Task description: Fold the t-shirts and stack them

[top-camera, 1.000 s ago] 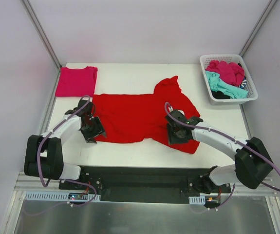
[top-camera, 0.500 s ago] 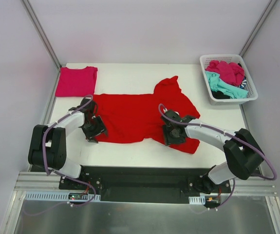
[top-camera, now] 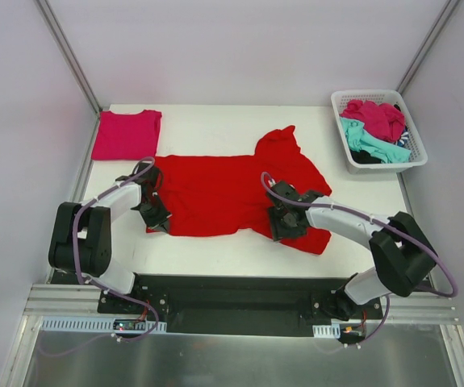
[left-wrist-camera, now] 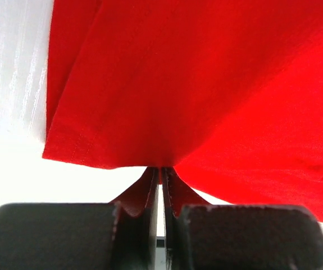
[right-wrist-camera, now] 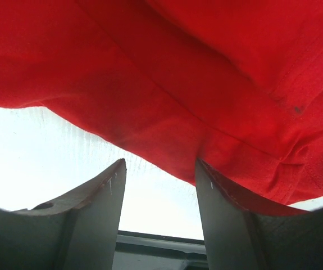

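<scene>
At the far left corner of the white table (top-camera: 215,125) lay a magenta-pink t-shirt (top-camera: 127,135), folded into a flat rectangle. Its near right corner came just beside the cloth spread next to it.

That cloth was the large red t-shirt (top-camera: 215,189), opened out across the middle of the table with its length running left to right. Its right part was bunched and uneven.

The left claw (left-wrist-camera: 161,170) was at the near left corner of the red t-shirt. Its fingers were pressed tight together, with a small fold of the red hem pinched between them. In the wrist view the fabric fanned out and up from that pinch, and bare table showed to the left of it.

The right claw (right-wrist-camera: 158,169) sat at the near edge of the shirt's right part. Its jaws stood wide apart and clamped nothing. The red edge hung across the fingertips, the right-hand finger touched the cloth, and white table showed in the gap between the two fingers.

At the far right corner, well apart from the red t-shirt, stood a white lattice basket (top-camera: 338,101). It held crumpled clothes: a magenta shirt (top-camera: 374,115) on top toward the far side, a teal shirt (top-camera: 369,143) below it, and a dark garment (top-camera: 365,158) at the near end.
</scene>
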Available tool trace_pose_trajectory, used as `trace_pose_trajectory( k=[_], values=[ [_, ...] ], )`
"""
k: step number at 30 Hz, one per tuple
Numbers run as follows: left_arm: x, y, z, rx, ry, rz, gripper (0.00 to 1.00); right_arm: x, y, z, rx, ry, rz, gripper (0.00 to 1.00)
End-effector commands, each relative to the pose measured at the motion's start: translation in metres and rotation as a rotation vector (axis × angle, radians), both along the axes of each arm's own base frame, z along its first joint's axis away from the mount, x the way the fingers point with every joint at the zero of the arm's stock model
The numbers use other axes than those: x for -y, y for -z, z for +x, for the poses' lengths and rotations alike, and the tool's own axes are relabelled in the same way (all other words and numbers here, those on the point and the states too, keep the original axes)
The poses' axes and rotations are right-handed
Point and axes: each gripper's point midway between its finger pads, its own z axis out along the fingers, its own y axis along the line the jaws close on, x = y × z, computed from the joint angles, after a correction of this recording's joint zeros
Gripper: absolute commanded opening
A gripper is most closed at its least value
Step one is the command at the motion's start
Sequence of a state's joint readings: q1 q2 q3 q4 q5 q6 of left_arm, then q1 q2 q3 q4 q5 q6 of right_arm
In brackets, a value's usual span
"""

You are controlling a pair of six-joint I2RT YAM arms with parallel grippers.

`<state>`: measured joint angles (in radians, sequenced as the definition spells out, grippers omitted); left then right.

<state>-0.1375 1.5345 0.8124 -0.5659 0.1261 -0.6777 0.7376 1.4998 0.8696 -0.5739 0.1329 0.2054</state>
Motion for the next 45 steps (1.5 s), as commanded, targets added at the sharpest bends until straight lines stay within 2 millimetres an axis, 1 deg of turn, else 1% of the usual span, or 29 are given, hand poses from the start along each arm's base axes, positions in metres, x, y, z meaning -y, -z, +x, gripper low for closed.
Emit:
trace_pose_trajectory(
  k=[1,4,9,12,17,21,24,26,29,31,33,34,35,36,38,41,45],
  values=[
    [0.003,0.009,-0.001,0.0,-0.01,-0.004,0.0,0.0,-0.015,0.004,0.043,-0.024,0.018,0.55],
    [0.003,0.004,-0.003,0.015,-0.006,-0.01,0.0,0.007,-0.013,0.0,0.04,-0.018,0.014,0.54],
    [-0.004,-0.001,-0.01,0.022,-0.011,0.011,0.0,0.006,-0.019,0.0,0.05,-0.011,0.041,0.54],
    [-0.011,-0.001,-0.014,0.012,-0.025,0.025,0.0,0.004,-0.024,0.002,0.056,-0.018,0.048,0.54],
    [-0.036,0.0,-0.025,-0.004,-0.093,0.046,0.0,0.002,-0.029,0.0,0.054,-0.031,0.065,0.54],
    [-0.044,-0.011,-0.023,0.021,-0.14,0.037,0.0,0.002,-0.031,-0.001,0.055,-0.034,0.074,0.54],
    [-0.046,-0.02,-0.017,0.046,-0.172,0.011,0.0,0.0,-0.034,-0.002,0.055,-0.041,0.083,0.54],
    [-0.042,-0.026,-0.01,0.06,-0.16,-0.018,0.0,-0.002,-0.035,-0.002,0.049,-0.046,0.089,0.54],
    [-0.035,-0.026,-0.007,0.046,-0.158,-0.056,0.0,-0.003,-0.035,-0.005,0.034,-0.062,0.08,0.54],
    [-0.035,-0.025,-0.006,0.044,-0.157,-0.053,0.0,-0.005,-0.032,-0.012,0.012,-0.093,0.058,0.54],
    [-0.036,-0.025,-0.004,0.05,-0.159,-0.052,0.0,-0.009,-0.024,-0.022,-0.012,-0.131,0.047,0.5],
    [-0.036,-0.024,-0.004,0.051,-0.159,-0.052,0.0,-0.011,-0.021,-0.025,-0.016,-0.138,0.047,0.5],
    [-0.036,-0.024,-0.003,0.051,-0.159,-0.054,0.0,-0.008,-0.011,-0.031,-0.043,-0.141,0.026,0.49],
    [-0.035,-0.024,-0.003,0.049,-0.158,-0.057,0.0,-0.01,-0.007,-0.035,-0.048,-0.153,0.019,0.5],
    [-0.035,-0.023,-0.004,0.046,-0.157,-0.057,0.0,-0.008,0.003,-0.039,-0.062,-0.151,-0.007,0.49],
    [-0.035,-0.022,-0.005,0.045,-0.156,-0.058,0.0,-0.01,0.01,-0.042,-0.071,-0.162,-0.015,0.49],
    [-0.035,-0.023,-0.005,0.048,-0.153,-0.06,0.0,-0.003,0.023,-0.047,-0.105,-0.156,-0.056,0.48]
  ],
)
